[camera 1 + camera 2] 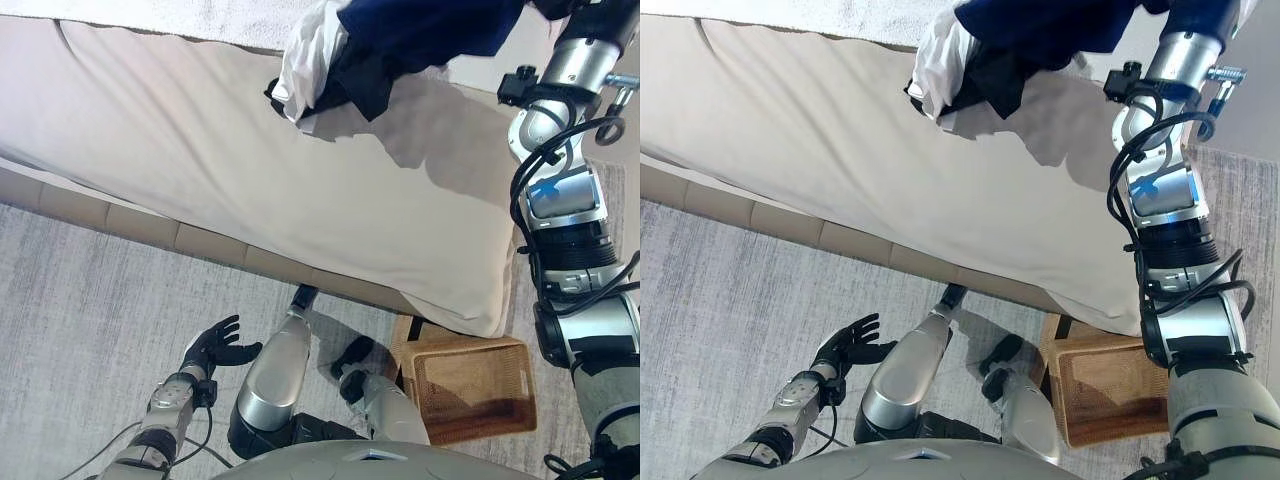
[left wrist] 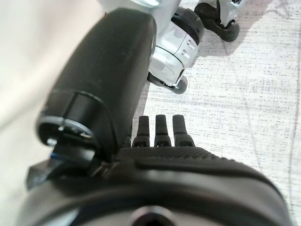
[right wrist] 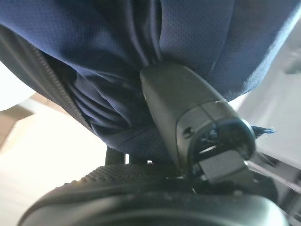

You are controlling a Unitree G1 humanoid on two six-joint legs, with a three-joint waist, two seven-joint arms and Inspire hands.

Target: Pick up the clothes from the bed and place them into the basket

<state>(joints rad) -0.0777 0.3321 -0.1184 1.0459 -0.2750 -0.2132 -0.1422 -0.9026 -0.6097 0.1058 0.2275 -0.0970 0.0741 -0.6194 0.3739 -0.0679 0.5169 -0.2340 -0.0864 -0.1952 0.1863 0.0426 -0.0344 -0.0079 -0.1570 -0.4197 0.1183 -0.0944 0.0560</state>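
Observation:
A bundle of clothes (image 1: 400, 40) hangs above the beige bed (image 1: 200, 150) at its far side: navy cloth, a black piece and a white garment (image 1: 305, 60). It casts a shadow on the sheet. My right hand (image 3: 188, 108) is shut on the navy cloth (image 3: 117, 56), with the thumb pressed into its folds. A brown wicker basket (image 1: 465, 345) stands on the floor by the bed's near right corner, with nothing visible in it. My left hand (image 1: 215, 345) hangs low over the carpet, open, fingers (image 2: 160, 129) straight and holding nothing.
Grey carpet (image 1: 90, 290) covers the floor before the bed. The bed's tan padded base (image 1: 130, 225) runs along its near edge. A white blanket (image 1: 200, 15) lies at the bed's far side.

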